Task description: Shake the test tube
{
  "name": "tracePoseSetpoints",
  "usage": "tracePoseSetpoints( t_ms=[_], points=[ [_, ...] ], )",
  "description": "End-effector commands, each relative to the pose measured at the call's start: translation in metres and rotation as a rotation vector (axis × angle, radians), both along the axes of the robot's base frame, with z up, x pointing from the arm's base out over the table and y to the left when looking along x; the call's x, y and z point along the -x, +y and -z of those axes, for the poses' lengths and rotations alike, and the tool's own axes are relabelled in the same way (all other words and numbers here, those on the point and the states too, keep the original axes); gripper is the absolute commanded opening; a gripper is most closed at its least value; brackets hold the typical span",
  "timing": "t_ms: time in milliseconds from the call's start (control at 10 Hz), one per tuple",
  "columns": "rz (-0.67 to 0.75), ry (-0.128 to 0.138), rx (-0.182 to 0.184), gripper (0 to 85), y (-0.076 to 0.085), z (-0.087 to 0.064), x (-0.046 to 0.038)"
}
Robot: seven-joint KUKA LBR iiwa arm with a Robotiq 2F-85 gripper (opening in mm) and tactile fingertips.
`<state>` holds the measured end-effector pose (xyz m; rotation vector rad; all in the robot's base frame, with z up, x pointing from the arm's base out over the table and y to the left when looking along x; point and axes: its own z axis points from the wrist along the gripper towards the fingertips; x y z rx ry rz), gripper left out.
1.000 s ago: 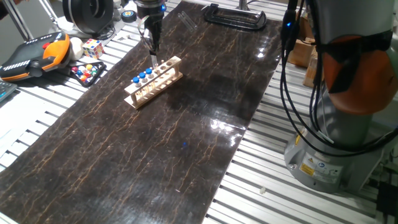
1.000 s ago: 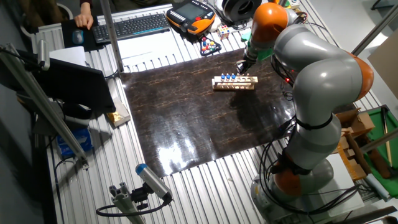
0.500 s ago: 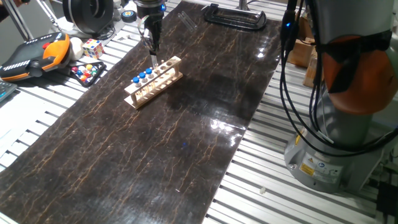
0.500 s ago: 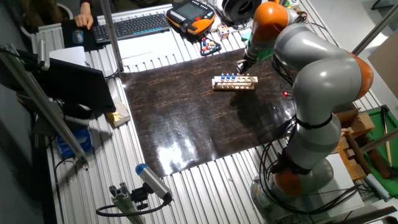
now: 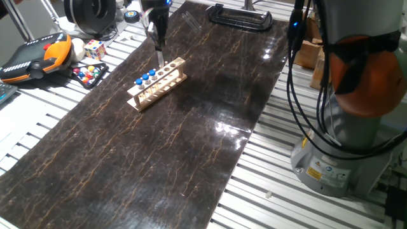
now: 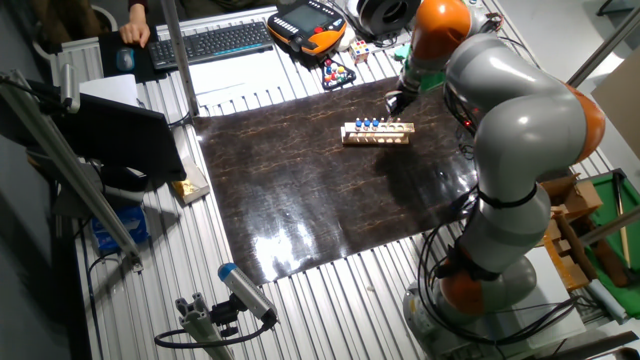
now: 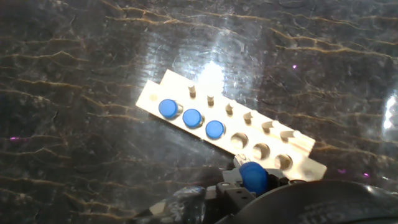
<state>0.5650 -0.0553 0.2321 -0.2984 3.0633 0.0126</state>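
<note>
The gripper (image 7: 249, 186) pinches the test tube (image 7: 253, 175) just under its blue cap, holding it upright, long axis vertical, clear above the wooden rack (image 7: 217, 106). Directly below the fingers lie three empty holes; farther along the rack, three capped tubes (image 7: 191, 117) stand in a row. The tube looks free to shake.

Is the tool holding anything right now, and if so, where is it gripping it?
Yes: the tool holds a test tube near its blue-capped top, lifted above the wooden rack. The exact contact is partly hidden.
</note>
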Motion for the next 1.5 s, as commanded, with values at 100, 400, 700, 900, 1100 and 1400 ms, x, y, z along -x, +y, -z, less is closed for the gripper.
tracePoseSetpoints(
  t_ms=[100, 400, 700, 900, 1100, 1400],
  points=[
    [0.012, -0.001, 0.009, 0.7, 0.003, -0.007, 0.0061],
    [0.060, 0.020, -0.007, 0.7, 0.015, -0.014, 0.0102],
    [0.168, 0.028, -0.077, 0.7, 0.034, -0.016, 0.0122],
    [0.229, 0.041, -0.168, 0.7, 0.036, -0.015, 0.0128],
    [0.206, 0.032, -0.127, 0.7, 0.035, -0.015, 0.0129],
    [0.082, -0.005, 0.083, 0.7, 0.022, -0.013, 0.0105]
  ],
)
